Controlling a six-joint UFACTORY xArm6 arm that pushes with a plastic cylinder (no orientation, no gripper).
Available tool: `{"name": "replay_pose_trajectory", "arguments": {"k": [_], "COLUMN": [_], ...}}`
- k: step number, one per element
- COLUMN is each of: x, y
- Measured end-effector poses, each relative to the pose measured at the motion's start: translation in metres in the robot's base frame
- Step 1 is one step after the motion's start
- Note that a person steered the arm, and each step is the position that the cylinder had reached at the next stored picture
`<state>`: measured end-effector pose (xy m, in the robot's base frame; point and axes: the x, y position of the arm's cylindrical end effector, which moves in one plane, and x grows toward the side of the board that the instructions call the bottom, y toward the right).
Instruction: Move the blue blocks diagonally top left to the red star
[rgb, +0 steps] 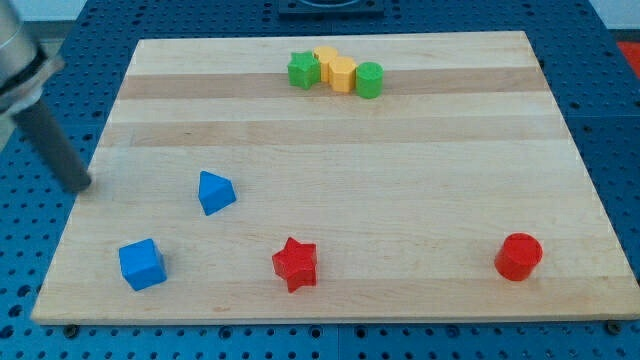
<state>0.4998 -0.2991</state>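
A blue triangular block (215, 192) lies at the board's lower left. A blue cube (142, 264) lies below and left of it, near the board's bottom left corner. A red star (295, 263) sits right of the cube, near the bottom edge. My tip (82, 186) is at the board's left edge, left of the blue triangular block and above the blue cube, touching neither.
A green star (303, 70), two yellow blocks (336, 68) and a green cylinder (369, 79) cluster at the top middle. A red cylinder (518, 256) stands at the lower right. The wooden board (400, 180) lies on a blue pegboard table.
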Motion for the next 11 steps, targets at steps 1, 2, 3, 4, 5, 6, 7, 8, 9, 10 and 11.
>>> {"name": "replay_pose_trajectory", "arguments": {"k": [1,2,3,4,5,6,7,8,9,10,11], "x": [0.058,0.062,0.103,0.092,0.047,-0.019,-0.041,-0.041,-0.035,-0.017,0.008], "y": [0.004,-0.003,0.031,0.047,0.081,0.109,0.122,0.115,0.059,0.015,0.002]}}
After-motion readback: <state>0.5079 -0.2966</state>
